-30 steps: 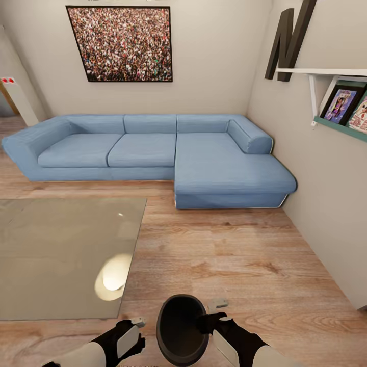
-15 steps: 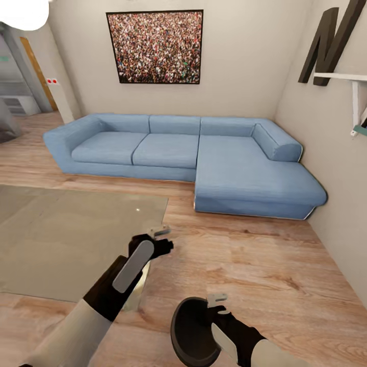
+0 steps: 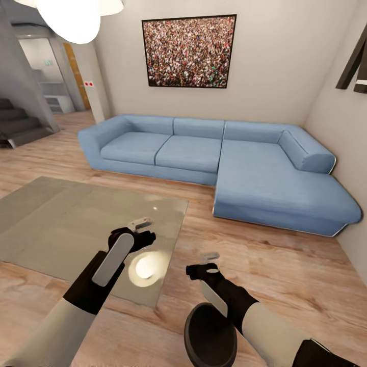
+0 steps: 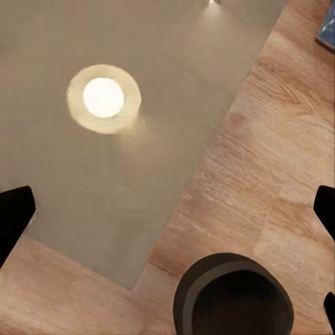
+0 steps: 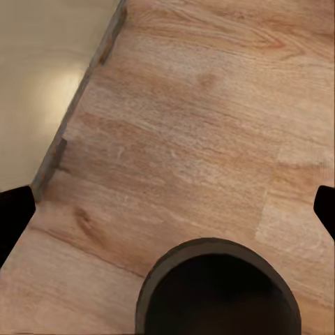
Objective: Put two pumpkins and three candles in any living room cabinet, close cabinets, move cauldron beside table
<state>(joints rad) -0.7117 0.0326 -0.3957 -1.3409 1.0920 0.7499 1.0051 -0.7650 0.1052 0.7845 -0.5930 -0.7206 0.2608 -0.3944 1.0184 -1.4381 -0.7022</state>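
The head view shows, at the far left, a grey staircase [image 3: 20,125] and a white lamp [image 3: 71,18] hanging above it. Lower, a glass table [image 3: 61,219] stands on the wooden floor [image 3: 285,265], with a bright round reflection on its surface. The left gripper [image 3: 144,229] hangs above this table near its corner; in the left wrist view its 2 fingers [image 4: 14,216] are wide apart with nothing between them. To the right, the black cauldron [image 3: 210,335] sits on the floor just beside the table corner, its mouth up. The right gripper [image 3: 209,261] is above the floor, close to the cauldron, and its fingers [image 5: 12,213] are apart and empty. Behind, a blue corner sofa [image 3: 224,163] stands along the wall under a framed crowd picture [image 3: 189,51].
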